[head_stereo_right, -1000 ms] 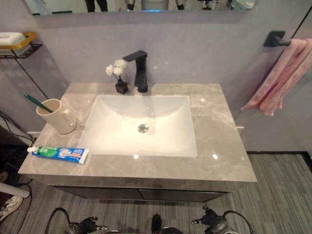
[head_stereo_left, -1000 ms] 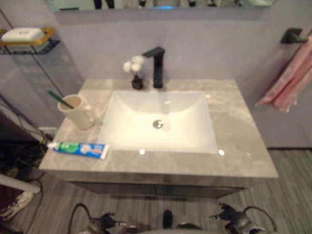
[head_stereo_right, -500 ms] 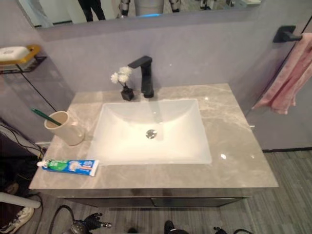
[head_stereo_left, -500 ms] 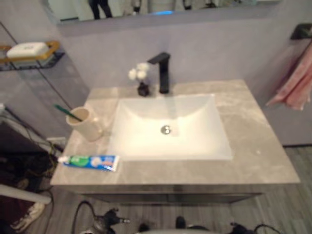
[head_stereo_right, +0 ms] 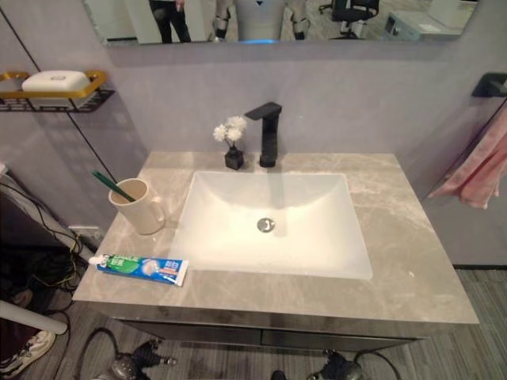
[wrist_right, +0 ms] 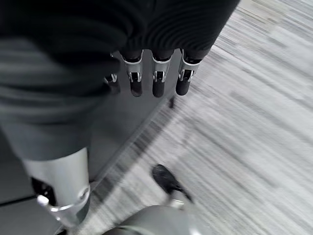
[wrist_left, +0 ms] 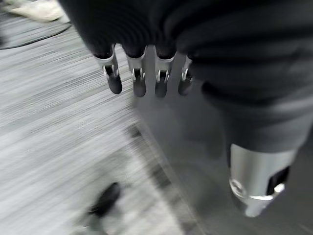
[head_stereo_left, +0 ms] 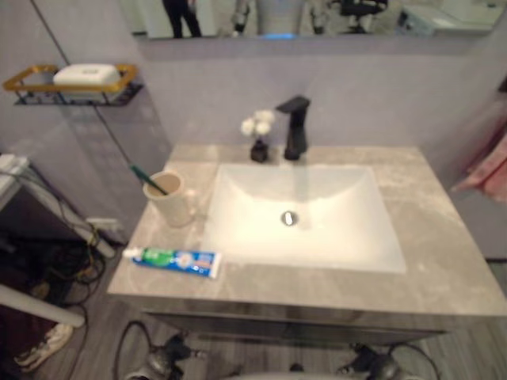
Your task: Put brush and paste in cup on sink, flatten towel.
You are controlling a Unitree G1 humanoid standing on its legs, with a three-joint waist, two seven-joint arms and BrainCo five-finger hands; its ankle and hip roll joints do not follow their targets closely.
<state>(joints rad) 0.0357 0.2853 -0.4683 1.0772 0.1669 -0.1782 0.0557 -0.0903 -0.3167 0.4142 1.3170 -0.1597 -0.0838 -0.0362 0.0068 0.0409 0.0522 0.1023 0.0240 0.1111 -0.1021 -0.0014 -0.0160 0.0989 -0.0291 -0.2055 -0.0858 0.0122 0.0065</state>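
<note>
A cream cup stands on the grey counter left of the white basin, and a green toothbrush leans inside it. In front of the cup, by the counter's front edge, a blue, green and white toothpaste tube lies flat. A pink towel hangs bunched on the wall at the right. My left hand hangs down over the floor, fingers straight, holding nothing. My right hand hangs the same way, open and holding nothing.
A black faucet and a small vase of white flowers stand behind the basin. A wire shelf with a soap bar is fixed to the left wall. Cables and a shoe lie on the floor at the left.
The whole picture has shifted right and down, so the camera has moved. Cup, tube and towel stay where they were.
</note>
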